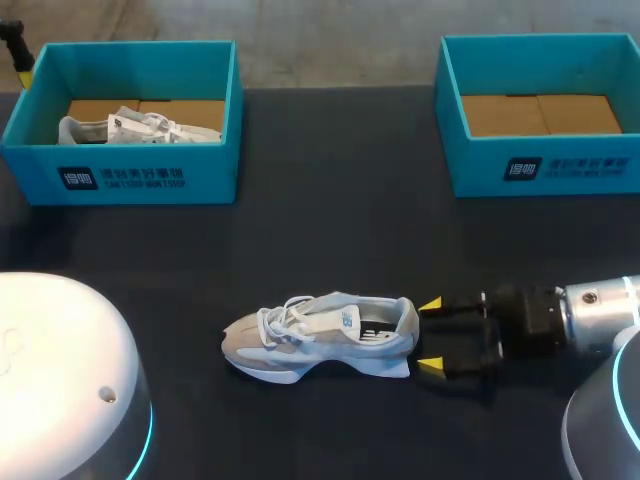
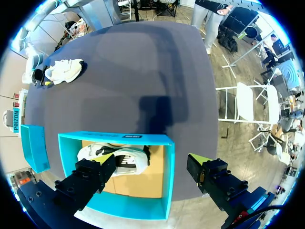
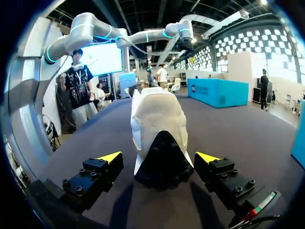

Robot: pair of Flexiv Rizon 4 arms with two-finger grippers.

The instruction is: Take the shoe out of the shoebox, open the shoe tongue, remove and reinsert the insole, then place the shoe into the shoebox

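Grey-and-white mesh sneaker [image 1: 318, 338] is sitting sole-down on the dark bench [image 1: 330, 230], long axis running heel-first at the right tool [image 1: 430, 336], which is hanging released, fingers [image 1: 430, 305] flanking the heel without touching. Left tool [image 2: 151, 161] is hovering well apart, also released.

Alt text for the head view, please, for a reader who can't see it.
A grey and white sneaker stands on the dark table, with the right hand open just behind its heel. At the back, the left shoebox holds a second sneaker; the right shoebox shows only its cardboard floor.
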